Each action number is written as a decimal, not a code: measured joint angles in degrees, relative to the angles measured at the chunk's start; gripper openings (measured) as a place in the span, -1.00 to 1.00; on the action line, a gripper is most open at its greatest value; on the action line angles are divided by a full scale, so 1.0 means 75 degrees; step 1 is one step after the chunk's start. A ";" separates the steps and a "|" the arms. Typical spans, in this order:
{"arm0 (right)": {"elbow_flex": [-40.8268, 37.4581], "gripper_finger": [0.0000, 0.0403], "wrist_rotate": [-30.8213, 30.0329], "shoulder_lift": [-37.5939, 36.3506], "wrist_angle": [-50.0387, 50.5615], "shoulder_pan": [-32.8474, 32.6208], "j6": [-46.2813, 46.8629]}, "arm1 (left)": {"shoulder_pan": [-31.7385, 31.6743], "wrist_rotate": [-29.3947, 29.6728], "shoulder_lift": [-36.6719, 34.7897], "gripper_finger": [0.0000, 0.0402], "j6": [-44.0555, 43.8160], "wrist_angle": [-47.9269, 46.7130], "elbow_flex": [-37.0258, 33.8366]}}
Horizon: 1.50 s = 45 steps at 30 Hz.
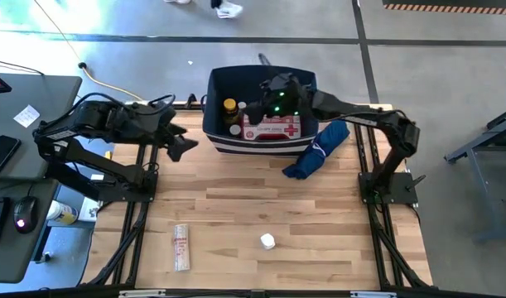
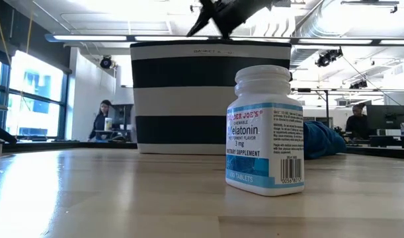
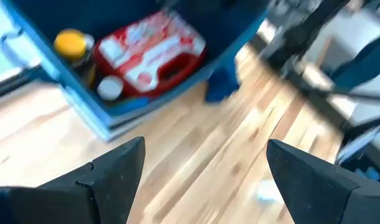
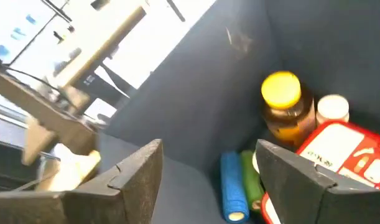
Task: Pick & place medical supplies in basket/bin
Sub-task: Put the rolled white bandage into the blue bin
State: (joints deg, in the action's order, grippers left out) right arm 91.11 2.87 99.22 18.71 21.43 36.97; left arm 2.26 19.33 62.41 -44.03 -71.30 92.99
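Note:
The navy bin (image 1: 219,136) with white stripes stands at the table's far middle. In it are a red-and-white pouch (image 1: 272,127), an amber yellow-capped bottle (image 4: 286,102), a white bottle (image 4: 333,109), and a blue tube (image 4: 232,186) beside a green tube (image 4: 250,180). My right gripper (image 4: 208,146) hovers open over the bin's far part (image 1: 273,87), touching nothing. My left gripper (image 3: 205,146) (image 1: 185,142) is open above the table, just left of the bin. A small white bottle (image 1: 268,241) stands upright near the table's near edge, and a flat pale packet (image 1: 180,246) lies left of it.
A royal-blue fabric bundle (image 1: 319,149) lies against the bin's right side. Bare wood stretches between the bin and the two near items. A desk with a mouse and phone stands off the table's left. In the low view, people sit in the room beyond.

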 joint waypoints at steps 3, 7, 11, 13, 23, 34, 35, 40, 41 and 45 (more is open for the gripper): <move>0.0000 0.23 0.0008 -0.0408 0.0253 -0.0010 -0.0168 | 0.0000 -0.0404 -0.0017 0.84 -0.0148 -0.0902 0.0003; -0.0009 0.23 0.0065 -0.0715 0.0783 -0.0287 -0.0556 | 0.0003 -0.0948 0.0054 0.84 -0.0167 -0.2124 0.0000; -0.0020 0.23 0.0303 -0.0804 0.1385 -0.0828 -0.0529 | 0.0001 -0.1397 0.0213 0.84 -0.0080 -0.2406 -0.0112; -0.0024 0.23 0.0214 -0.0872 0.1678 -0.1181 -0.0338 | 0.0003 -0.1701 0.0236 0.84 -0.0221 -0.2433 -0.0225; -0.0023 0.23 -0.2109 -0.1025 0.2311 -0.3038 0.1377 | 0.0161 -0.2391 0.0473 0.84 -0.0687 -0.2512 -0.1236; -0.0023 0.23 -0.3001 -0.1031 0.2639 -0.4550 0.2941 | 0.0485 -0.3484 0.0749 0.84 0.0239 -0.1149 -0.1584; -0.0023 0.23 -0.3110 -0.1031 0.2692 -0.4655 0.2951 | 0.0558 -0.3374 0.0751 0.84 0.0010 -0.1230 -0.1585; -0.0023 0.23 -0.3523 -0.1031 0.2766 -0.5125 0.2949 | 0.1077 -0.2766 0.0831 0.84 -0.1577 -0.1542 -0.1580; -0.0023 0.23 -0.3526 -0.1031 0.2790 -0.5189 0.2902 | 0.1213 -0.2672 0.0868 0.84 -0.1920 -0.1589 -0.1581; -0.0023 0.23 -0.3443 -0.1031 0.2797 -0.5452 0.2628 | 0.1766 -0.2521 0.0953 0.84 -0.3296 -0.1724 -0.1801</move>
State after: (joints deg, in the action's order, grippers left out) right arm 90.94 -22.95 91.48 39.68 -19.46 56.67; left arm 15.51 0.43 69.56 -68.75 -84.23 79.48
